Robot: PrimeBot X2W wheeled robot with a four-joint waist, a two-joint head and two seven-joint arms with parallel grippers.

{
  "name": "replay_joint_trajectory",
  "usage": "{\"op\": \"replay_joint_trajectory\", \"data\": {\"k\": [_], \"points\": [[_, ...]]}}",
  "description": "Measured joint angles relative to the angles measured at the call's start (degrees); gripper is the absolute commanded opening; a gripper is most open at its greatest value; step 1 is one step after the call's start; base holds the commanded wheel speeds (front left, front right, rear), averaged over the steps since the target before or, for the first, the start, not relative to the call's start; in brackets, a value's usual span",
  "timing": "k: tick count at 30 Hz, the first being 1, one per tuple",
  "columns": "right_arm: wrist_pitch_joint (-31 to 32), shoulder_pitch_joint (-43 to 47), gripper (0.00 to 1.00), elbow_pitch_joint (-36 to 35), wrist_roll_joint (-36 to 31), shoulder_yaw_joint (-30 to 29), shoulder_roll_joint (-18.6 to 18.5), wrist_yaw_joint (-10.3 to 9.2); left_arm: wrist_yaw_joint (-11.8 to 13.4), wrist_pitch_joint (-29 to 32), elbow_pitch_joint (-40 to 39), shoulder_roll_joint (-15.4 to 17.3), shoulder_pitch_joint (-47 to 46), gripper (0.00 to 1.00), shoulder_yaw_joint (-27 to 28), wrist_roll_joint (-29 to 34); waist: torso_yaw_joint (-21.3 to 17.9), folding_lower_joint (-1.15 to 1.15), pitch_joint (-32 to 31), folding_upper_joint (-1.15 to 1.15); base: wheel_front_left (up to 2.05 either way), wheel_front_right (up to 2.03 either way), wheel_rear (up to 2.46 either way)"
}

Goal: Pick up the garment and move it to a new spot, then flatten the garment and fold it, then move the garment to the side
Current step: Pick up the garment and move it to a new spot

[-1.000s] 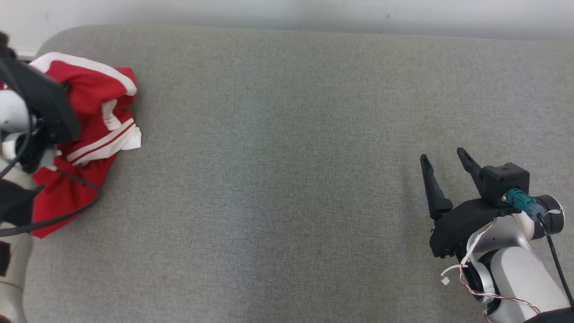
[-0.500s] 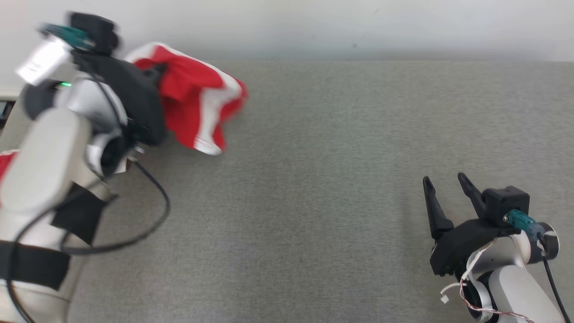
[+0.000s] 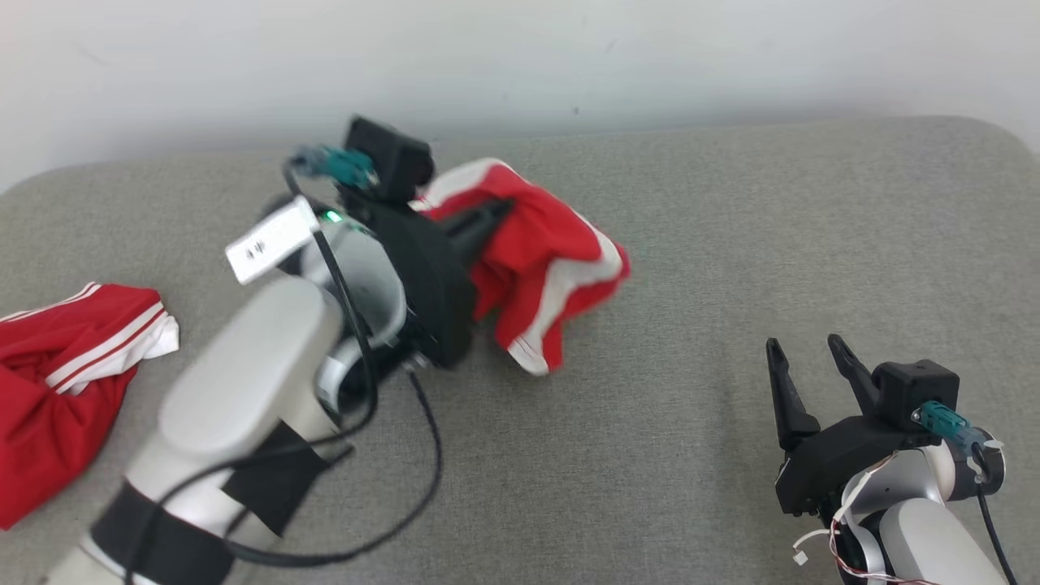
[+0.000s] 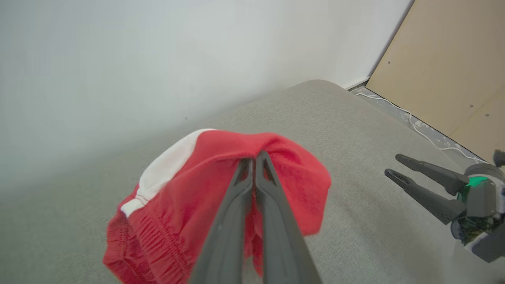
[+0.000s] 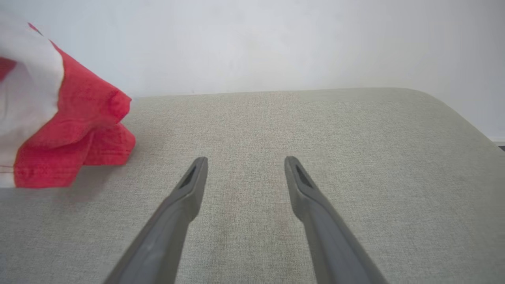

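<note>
The garment is a pair of red shorts with white stripes, bunched and hanging above the grey cushion near its back middle. My left gripper is shut on a fold at the top of it. In the left wrist view the two fingers press together into the red cloth. My right gripper stands open at the lower right with nothing between its fingers. It also shows open in its own view, where the garment hangs at the far left.
A second red garment with white stripes lies crumpled at the cushion's left edge. A pale wall runs behind the cushion. In the left wrist view a brown board and a white cable on the floor sit past the cushion's right end.
My left gripper has carried the garment from the far left toward the cushion's middle. The head camera has also shifted. The right gripper stays open but has shifted a little.
</note>
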Motion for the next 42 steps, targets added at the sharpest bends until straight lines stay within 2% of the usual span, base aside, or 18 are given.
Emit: {"op": "replay_joint_trajectory", "data": {"k": [6, 12, 23, 30, 32, 37, 42], "points": [[-1.0, 2.3, 1.00, 0.5, 0.9, -0.7, 0.0, 0.00, 0.0, -2.5, -1.0, -4.3, 7.4, 0.00, -1.5, -2.0, -1.2, 0.00, -1.2, 0.00, 0.00, 0.00, 0.00], [-1.4, 2.5, 1.00, 0.5, 0.9, -0.8, 0.0, 0.08, 0.0, -4.3, 0.3, -4.9, 13.3, 0.00, -1.5, -3.1, -1.6, 0.01, -1.4, 0.00, 0.00, 0.00, 0.00], [-2.0, 2.6, 1.00, 1.1, 1.1, -0.6, 0.0, 0.18, 1.2, -6.0, 6.2, -5.3, 22.8, 0.00, -6.5, -1.2, -1.2, 0.00, -1.8, 0.00, 0.00, 0.00, 0.00], [-2.1, 2.6, 1.00, 1.8, 1.2, -0.6, 0.1, 0.35, 1.5, -7.3, 9.2, -6.8, 24.4, 0.00, -7.0, -1.5, -0.5, 0.00, -2.6, -0.01, 0.00, 0.00, 0.00], [-2.2, 2.6, 1.00, 2.0, 1.4, -0.5, 0.1, 0.42, 2.2, -8.6, 9.3, -6.9, 24.4, 1.00, -6.6, -1.5, -0.4, 0.00, -3.0, 0.00, 0.00, 0.00, 0.00], [-2.6, 3.2, 1.00, 2.4, 1.5, -0.7, 0.2, 0.67, 3.2, -10.8, 7.5, -6.9, 24.4, 1.00, -5.7, -1.3, 0.0, 0.00, -3.7, 0.00, 0.00, 0.00, 0.00], [-3.1, 4.9, 1.00, 3.4, 2.0, -0.8, 0.4, 0.67, 5.7, -13.0, 5.0, -5.3, 24.3, 1.00, -4.9, 0.6, 0.6, 0.00, -4.5, 0.00, 0.00, 0.00, 0.00]]}}
